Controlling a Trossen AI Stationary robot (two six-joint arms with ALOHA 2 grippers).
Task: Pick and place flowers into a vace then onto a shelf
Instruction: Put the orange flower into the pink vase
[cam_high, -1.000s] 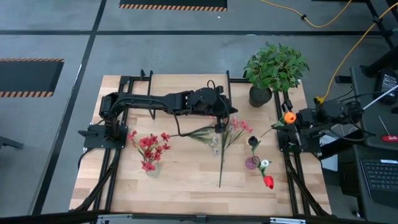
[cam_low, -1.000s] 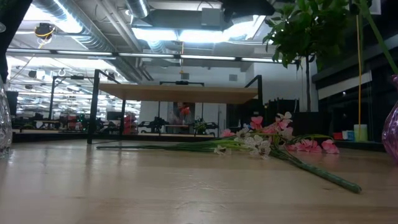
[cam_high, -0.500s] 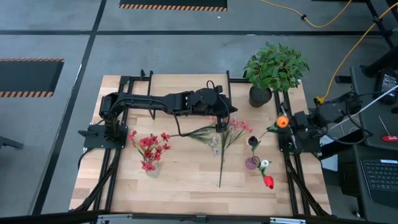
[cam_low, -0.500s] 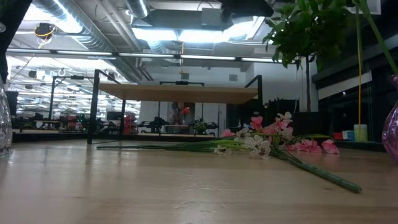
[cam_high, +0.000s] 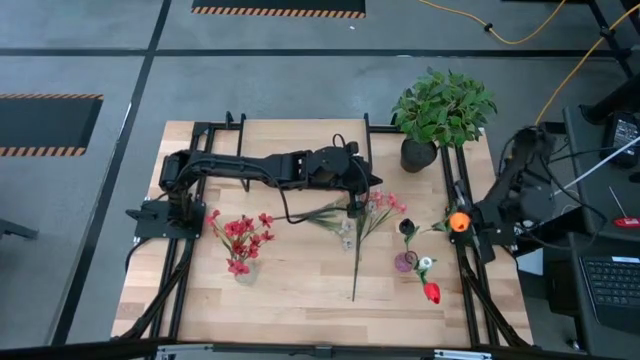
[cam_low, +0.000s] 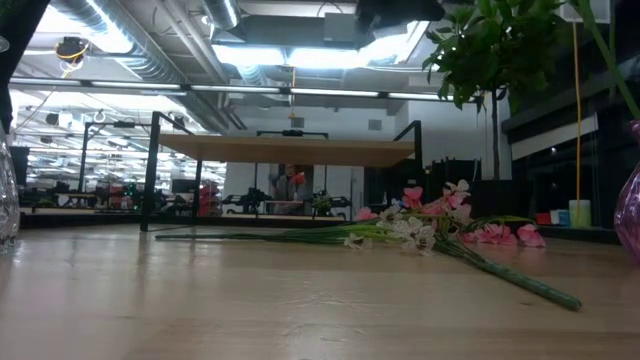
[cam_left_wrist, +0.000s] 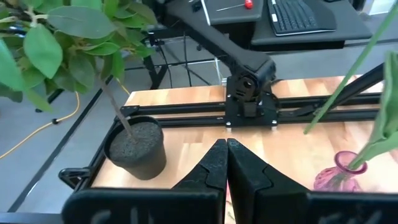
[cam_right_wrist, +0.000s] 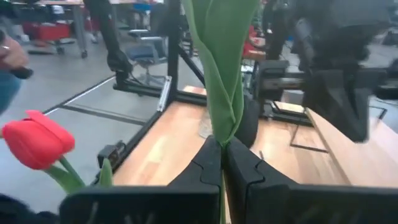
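On the left of the counter (cam_high: 300, 290) stands a clear vase of red flowers (cam_high: 240, 240). Next comes the left hand (cam_high: 352, 207), reaching out over the middle with its fingers (cam_left_wrist: 211, 168) pressed together on nothing, poised above the pink-and-white spray (cam_high: 368, 215) that lies flat on the wood — loose flowers that have yet to be lifted. To pick that spray up well, I think the hand should open first and come down across the bare green stalk, below the blooms, so the petals are not crushed.

Further right stands the small purple vase (cam_high: 405, 262), with a dark bloom and a white one rising from it and a red tulip (cam_high: 432, 292) near it; whether the tulip is in the vase or lying beside it I cannot tell. At the counter's right edge the right hand (cam_high: 470, 222) is clamped on a green stem (cam_right_wrist: 219, 74) topped by an orange bloom (cam_high: 458, 221) — carried upright, it would want lowering stem-first into the narrow neck, slowly. The shelf (cam_low: 285, 150) stands at the far side, with nothing seen on it from the low view.
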